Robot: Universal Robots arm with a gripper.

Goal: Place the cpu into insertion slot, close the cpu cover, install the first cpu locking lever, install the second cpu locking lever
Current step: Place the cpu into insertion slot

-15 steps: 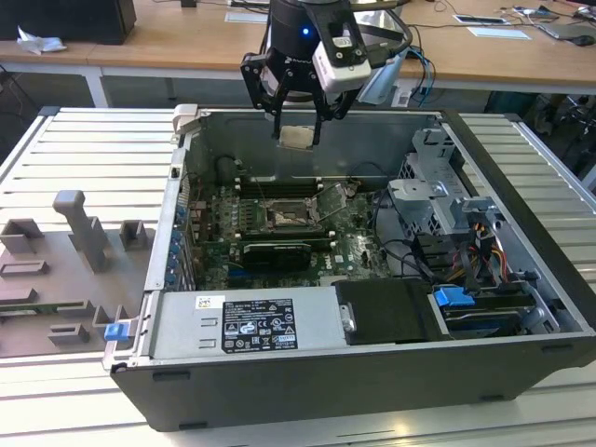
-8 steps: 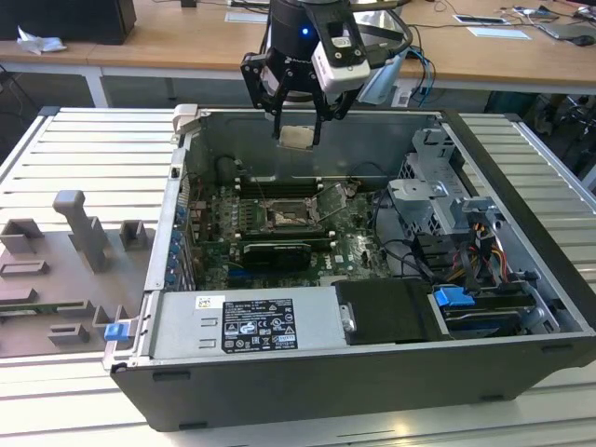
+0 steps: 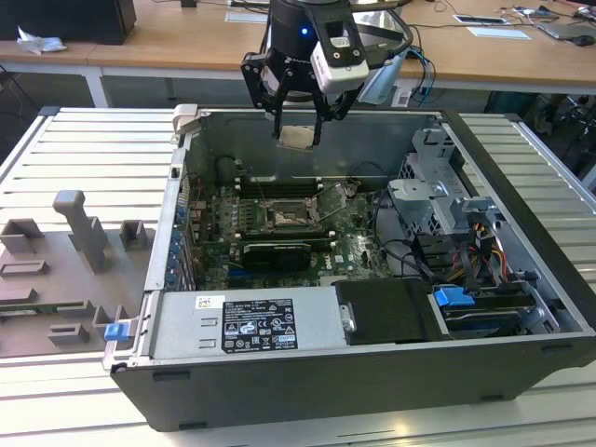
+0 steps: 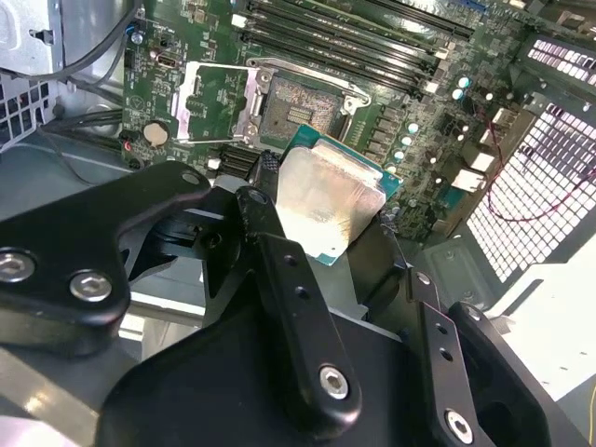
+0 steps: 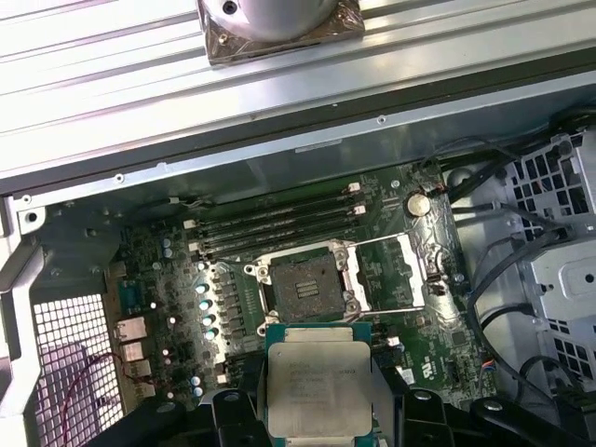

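Observation:
My gripper (image 3: 298,136) hangs above the back of the open computer case (image 3: 521,279), shut on the cpu (image 3: 296,138), a small square chip with a silvery-beige top. The wrist views show the cpu (image 4: 326,200) (image 5: 319,386) clamped by its edges between the black fingers (image 4: 270,233). The insertion slot (image 3: 284,219) (image 4: 303,102) (image 5: 303,284), with a dark centre and a silver rim, lies bare on the green motherboard, below and in front of the chip. The cpu cover (image 4: 214,102) (image 5: 396,270) is swung open beside the slot.
Long black memory slots (image 3: 284,186) run behind the socket and a black expansion card (image 3: 275,253) lies in front of it. The grey power supply box (image 3: 247,321) fills the case's near side. A drive cage and cables (image 3: 447,214) stand at the exterior view's right. Grey fixtures (image 3: 65,270) sit left.

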